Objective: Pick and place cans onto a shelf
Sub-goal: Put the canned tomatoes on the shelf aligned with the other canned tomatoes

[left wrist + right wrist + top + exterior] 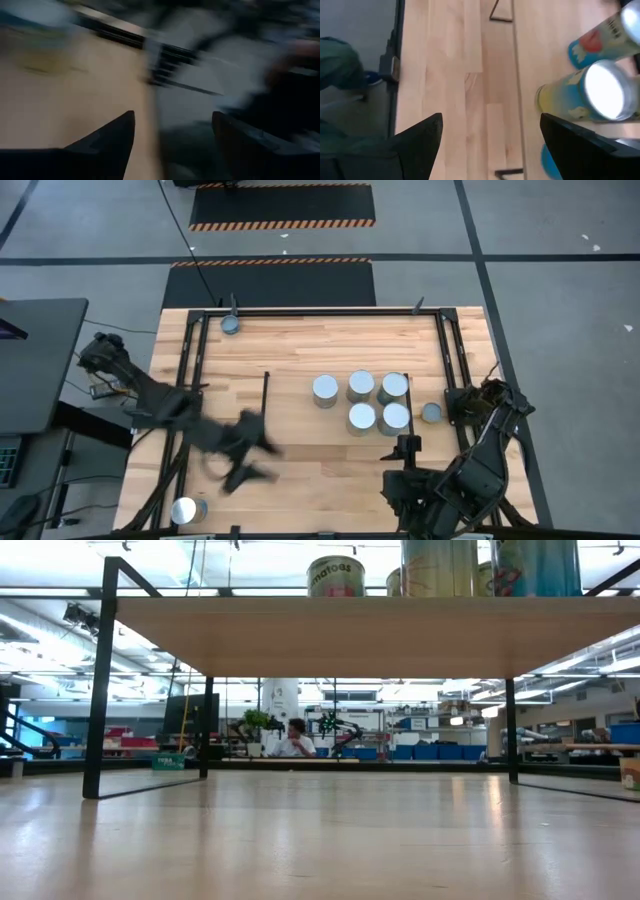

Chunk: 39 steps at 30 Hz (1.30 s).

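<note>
Silver-topped cans (361,402) with yellow-and-blue labels on light-wood shelf (300,350), black wire frames.

Dark jointed arms (170,405) — black, cabled.

You see five cans (361,401) clustered on the light-wood shelf (300,345); three more (two at corners) stand on the table (310,485).

I'm working in a big open lab or workshop hall. Beyond my wooden table (320,840), at twelve o'clock, I see a seated person (295,738), blue bins (430,752) and ceiling strip lights (250,555). Hazard-striped mats (282,207) lie on the grey floor.
</note>
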Each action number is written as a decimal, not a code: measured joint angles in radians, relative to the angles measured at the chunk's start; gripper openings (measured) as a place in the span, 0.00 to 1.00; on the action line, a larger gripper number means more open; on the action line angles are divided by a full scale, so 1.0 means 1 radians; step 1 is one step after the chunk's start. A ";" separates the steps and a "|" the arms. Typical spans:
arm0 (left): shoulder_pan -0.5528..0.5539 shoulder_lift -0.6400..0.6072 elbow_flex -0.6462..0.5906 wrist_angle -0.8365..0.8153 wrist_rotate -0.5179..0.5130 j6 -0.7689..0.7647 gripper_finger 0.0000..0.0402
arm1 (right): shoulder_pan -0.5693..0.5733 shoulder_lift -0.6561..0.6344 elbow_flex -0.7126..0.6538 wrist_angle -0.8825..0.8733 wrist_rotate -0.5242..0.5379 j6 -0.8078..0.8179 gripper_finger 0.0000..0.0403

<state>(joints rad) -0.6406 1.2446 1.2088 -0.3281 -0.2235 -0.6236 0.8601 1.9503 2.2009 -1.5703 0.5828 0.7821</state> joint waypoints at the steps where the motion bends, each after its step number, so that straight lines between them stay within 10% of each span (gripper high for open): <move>1: -0.039 -0.001 0.012 0.006 0.024 -0.026 0.67 | 0.002 0.000 0.000 0.001 0.023 -0.001 0.85; 16: -0.379 0.132 0.016 -0.061 -0.192 -0.564 0.67 | 0.004 0.012 -0.017 0.122 0.216 0.009 0.85; 21: -0.413 0.225 0.016 -0.020 -0.121 -0.622 0.67 | 0.006 0.011 -0.082 0.201 0.209 0.011 0.85; 39: -0.359 0.262 0.015 -0.710 0.251 -0.752 0.80 | -0.054 0.012 -0.265 0.373 0.195 0.044 0.85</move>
<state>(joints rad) -0.9994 1.5063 1.2236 -1.0381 0.0272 -1.3757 0.8062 1.9625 1.9355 -1.1977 0.7780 0.8264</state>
